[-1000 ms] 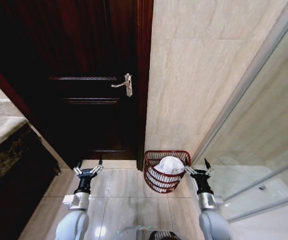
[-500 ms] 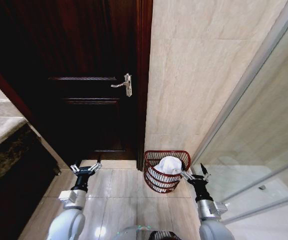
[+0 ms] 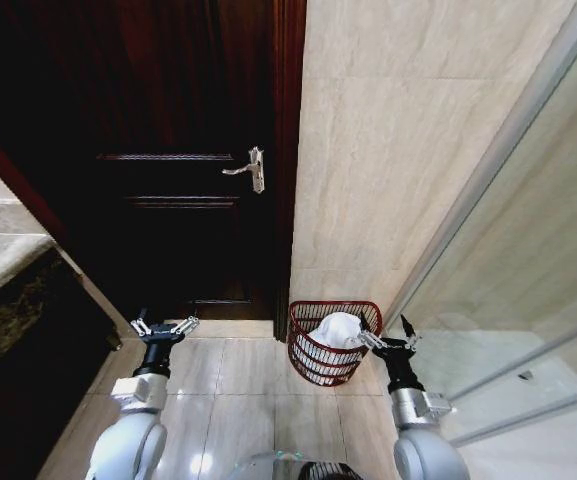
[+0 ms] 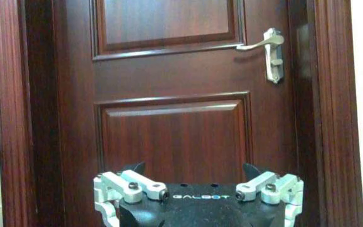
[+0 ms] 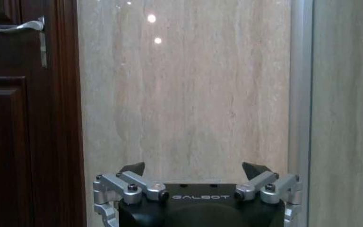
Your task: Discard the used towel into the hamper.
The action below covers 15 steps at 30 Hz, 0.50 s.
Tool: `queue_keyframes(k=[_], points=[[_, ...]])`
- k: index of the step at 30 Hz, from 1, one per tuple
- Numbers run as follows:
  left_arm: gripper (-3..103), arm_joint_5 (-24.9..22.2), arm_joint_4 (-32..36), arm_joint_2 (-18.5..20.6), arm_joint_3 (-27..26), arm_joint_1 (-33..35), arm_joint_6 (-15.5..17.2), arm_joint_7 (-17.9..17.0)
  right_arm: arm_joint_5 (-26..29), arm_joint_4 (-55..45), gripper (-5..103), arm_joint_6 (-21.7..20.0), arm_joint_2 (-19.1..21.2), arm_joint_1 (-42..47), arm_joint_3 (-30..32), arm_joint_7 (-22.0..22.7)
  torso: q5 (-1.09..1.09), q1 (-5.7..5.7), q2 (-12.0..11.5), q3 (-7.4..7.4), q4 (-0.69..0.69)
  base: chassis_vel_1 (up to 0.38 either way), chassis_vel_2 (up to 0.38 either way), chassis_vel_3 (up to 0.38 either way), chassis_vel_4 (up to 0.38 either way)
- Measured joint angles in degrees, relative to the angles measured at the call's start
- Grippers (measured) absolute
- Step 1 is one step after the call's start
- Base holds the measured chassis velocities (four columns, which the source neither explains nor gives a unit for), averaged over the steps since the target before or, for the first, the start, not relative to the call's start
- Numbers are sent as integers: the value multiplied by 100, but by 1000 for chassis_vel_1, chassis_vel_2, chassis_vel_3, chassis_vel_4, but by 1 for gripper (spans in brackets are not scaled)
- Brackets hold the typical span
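**Towel lying in the hamper, both tools empty**

In the head view, the hamper (image 3: 332,341) was seen standing on the tiled floor (image 3: 238,400), set against the beige wall (image 3: 398,150) just beside the dark wooden door (image 3: 178,200). A white towel (image 3: 337,329) was seen lying inside the hamper, rising above its rim. The right tool (image 3: 386,338) was held just beside the hamper, on the side away from the door, with its fingers spread wide and nothing gripped. The left tool (image 3: 160,325) was held well apart from the hamper, in front of the door, likewise spread wide and empty.

In the left wrist view, the left tool (image 4: 194,171) was shown with its fingertips wide apart, nothing between them, facing the door panels (image 4: 175,137) below the silver door handle (image 4: 266,47).

In the right wrist view, the right tool (image 5: 194,169) was shown open and empty, facing the wall (image 5: 188,94) above the hamper, with the door's edge (image 5: 24,118) to one side.
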<state>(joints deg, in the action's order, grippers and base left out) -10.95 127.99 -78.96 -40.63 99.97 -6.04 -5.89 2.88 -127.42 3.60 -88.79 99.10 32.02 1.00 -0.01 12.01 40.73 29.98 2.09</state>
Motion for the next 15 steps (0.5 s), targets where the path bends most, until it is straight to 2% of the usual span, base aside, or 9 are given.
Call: queue_keyframes(k=[15], points=[[100,-34,-108,-7,-11,8,-138,56,-15,-100,100,79,48,219,7,159,0,0,0,0,0,0,0,0,0]])
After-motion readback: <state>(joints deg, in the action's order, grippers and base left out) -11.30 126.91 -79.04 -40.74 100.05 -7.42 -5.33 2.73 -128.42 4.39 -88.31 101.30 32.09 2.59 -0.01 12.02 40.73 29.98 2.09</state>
